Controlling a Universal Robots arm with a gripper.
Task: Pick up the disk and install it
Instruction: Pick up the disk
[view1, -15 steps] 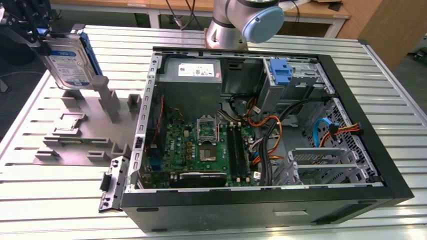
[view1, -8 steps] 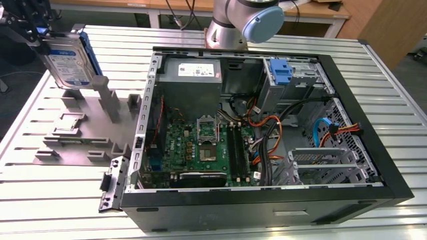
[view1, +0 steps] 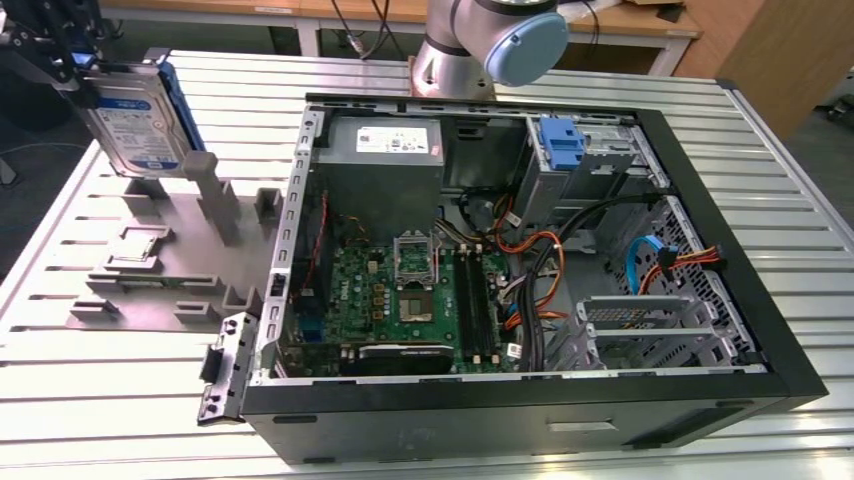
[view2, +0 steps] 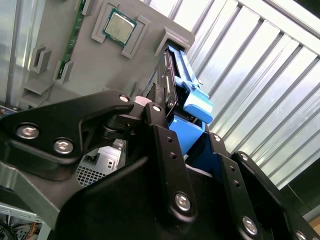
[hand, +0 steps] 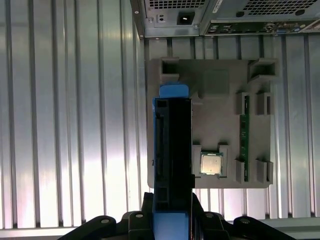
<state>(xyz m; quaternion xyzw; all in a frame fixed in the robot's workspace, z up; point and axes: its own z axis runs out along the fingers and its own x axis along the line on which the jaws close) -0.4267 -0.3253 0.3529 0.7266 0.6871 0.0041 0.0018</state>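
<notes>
The tool (view1: 74, 70) runs off the exterior view's corner, hiding the top of the disk (view1: 134, 125). The arm (view1: 487, 40) is cropped above.

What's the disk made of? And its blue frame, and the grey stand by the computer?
The disk looks like silvery-grey metal with a slight sheen, under a papery white-and-blue label. The blue frame seems smooth moulded plastic. The grey stand is probably matte plastic, dull and blocky.

Silver-grey disk (view1: 134, 122) in a blue carrier, being held upright, white-and-blue label being shown, at the exterior view's upper left.
</notes>
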